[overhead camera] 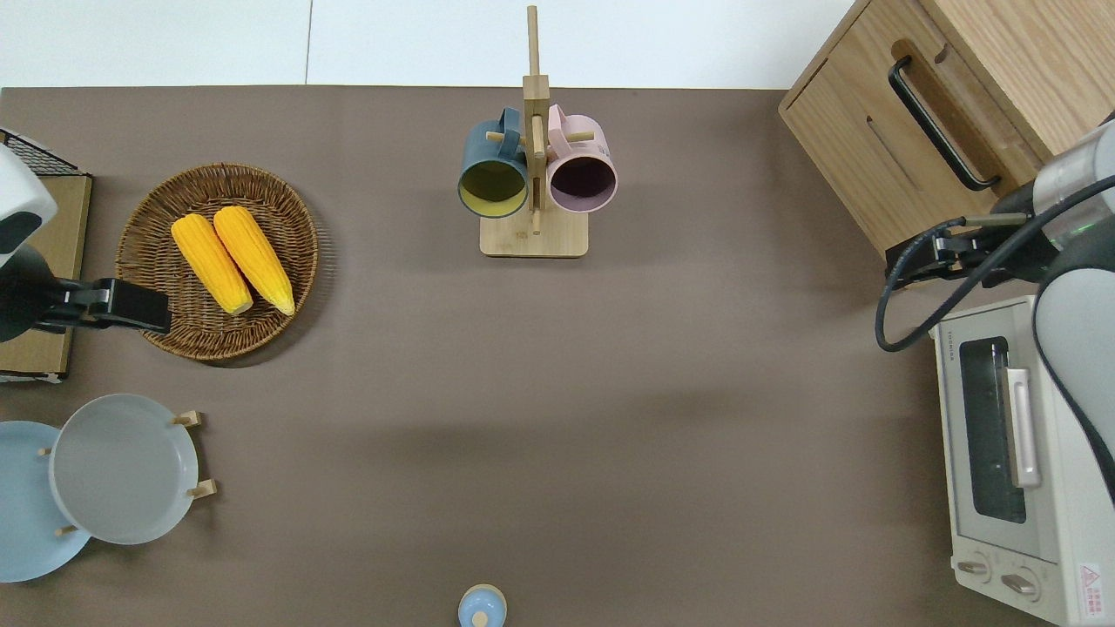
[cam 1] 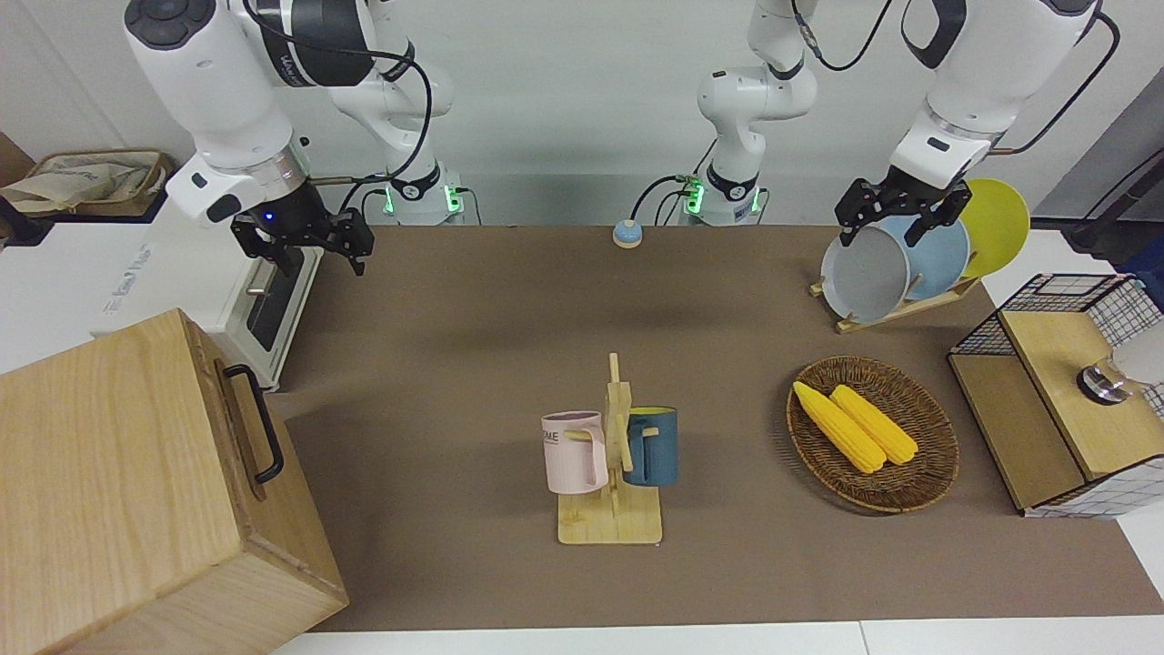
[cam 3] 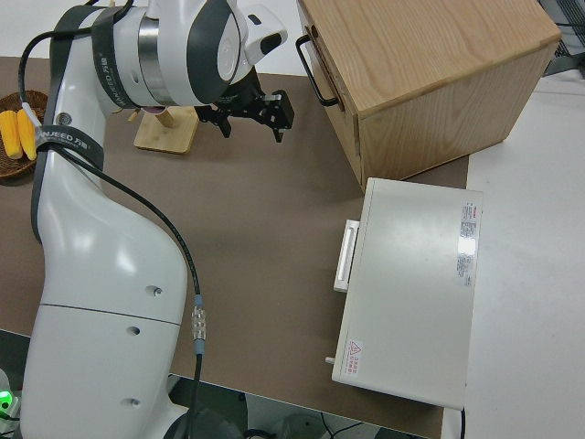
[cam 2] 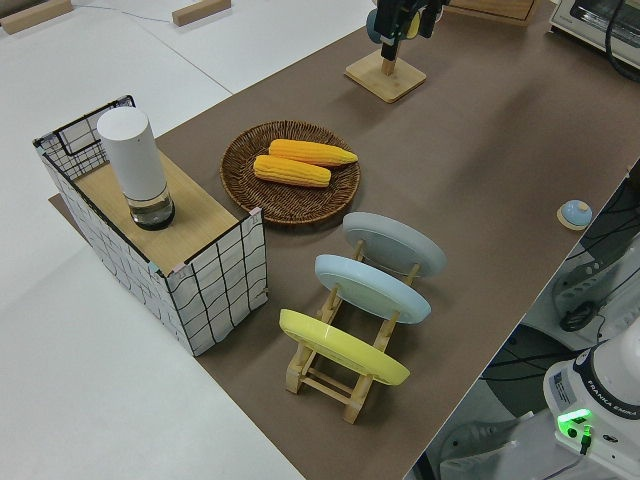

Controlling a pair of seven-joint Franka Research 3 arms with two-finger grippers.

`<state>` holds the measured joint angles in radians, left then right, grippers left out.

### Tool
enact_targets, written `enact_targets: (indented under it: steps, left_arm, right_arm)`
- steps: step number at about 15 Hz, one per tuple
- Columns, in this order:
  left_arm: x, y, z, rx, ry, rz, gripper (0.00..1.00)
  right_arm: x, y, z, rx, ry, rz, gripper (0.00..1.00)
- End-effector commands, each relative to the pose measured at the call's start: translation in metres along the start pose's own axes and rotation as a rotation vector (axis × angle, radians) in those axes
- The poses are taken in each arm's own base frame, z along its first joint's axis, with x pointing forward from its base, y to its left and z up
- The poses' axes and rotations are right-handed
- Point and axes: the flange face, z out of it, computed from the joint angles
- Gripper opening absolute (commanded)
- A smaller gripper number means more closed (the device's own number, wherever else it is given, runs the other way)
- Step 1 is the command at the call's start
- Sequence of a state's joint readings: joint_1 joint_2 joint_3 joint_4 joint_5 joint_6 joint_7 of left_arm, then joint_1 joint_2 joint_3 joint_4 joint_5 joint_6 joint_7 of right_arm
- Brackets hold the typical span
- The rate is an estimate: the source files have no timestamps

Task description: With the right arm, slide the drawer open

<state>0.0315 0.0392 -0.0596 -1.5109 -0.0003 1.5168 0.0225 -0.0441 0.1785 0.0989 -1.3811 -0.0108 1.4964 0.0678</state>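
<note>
Hovering with my right pincer (cam 1: 305, 244) up in the air, its fingers spread apart and holding nothing, I am over bare desk (overhead camera: 557, 392) near the corner of the box (overhead camera: 949, 96), between it and the oven (overhead camera: 1019, 461). The drawer (cam 1: 238, 428) sits shut in that box at my end of the desk, its black handle (cam 1: 256, 422) untouched and well clear of me. My left arm is parked.

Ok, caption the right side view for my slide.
Right gripper, fingers open, hangs short of the shut drawer's black bar handle, toaster oven alongside.
</note>
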Motion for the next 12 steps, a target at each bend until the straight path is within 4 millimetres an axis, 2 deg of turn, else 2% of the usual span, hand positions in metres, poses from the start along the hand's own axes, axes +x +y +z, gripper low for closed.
enact_targets:
  steps: [1, 5, 12]
  left_arm:
    - [0.0015, -0.0009, -0.0034, 0.016, -0.007, 0.011, 0.99]
    - [0.0015, -0.0009, -0.0041, 0.016, -0.005, 0.011, 0.99]
    - [0.0015, -0.0009, -0.0041, 0.016, -0.005, 0.011, 0.99]
  right_arm:
    - [-0.0037, -0.0116, -0.0057, 0.014, 0.004, -0.031, 0.985]
    - [-0.0033, -0.0063, -0.0057, 0.020, 0.004, -0.019, 0.987]
    - [-0.0034, -0.0116, -0.0060, 0.027, 0.006, -0.021, 0.985]
